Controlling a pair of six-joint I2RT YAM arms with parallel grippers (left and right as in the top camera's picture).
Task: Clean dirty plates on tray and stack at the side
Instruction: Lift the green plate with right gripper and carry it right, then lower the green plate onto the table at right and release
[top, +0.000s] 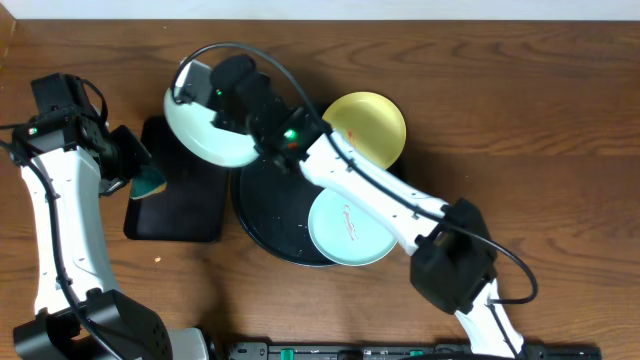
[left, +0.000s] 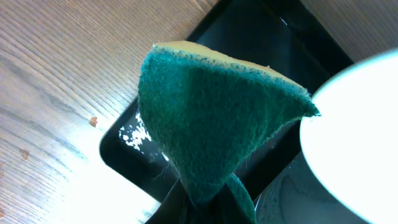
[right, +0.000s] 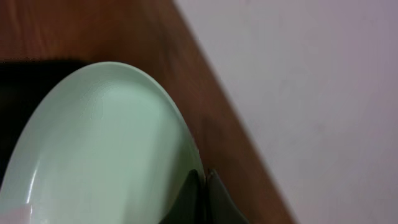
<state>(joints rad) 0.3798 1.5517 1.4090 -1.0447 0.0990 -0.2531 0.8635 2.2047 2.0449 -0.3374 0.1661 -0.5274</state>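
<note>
My right gripper (top: 222, 82) is shut on the rim of a mint plate (top: 205, 125) and holds it tilted above the rectangular tray, left of the round black tray (top: 270, 205). In the right wrist view the plate (right: 99, 143) fills the left, with the fingers (right: 203, 180) pinching its edge. A second mint plate (top: 350, 228) with a faint smear lies on the round tray. The yellow plate (top: 368, 128) rests at the round tray's back right edge. My left gripper (top: 140, 172) is shut on a green and yellow sponge (left: 211, 118) beside the held plate (left: 360, 124).
A smaller rectangular black tray (top: 180, 195) lies left of the round tray, under the sponge and the held plate; it also shows in the left wrist view (left: 249, 37). Brown wooden table (top: 500, 100) stretches to the right. A pale wall runs behind the table's far edge.
</note>
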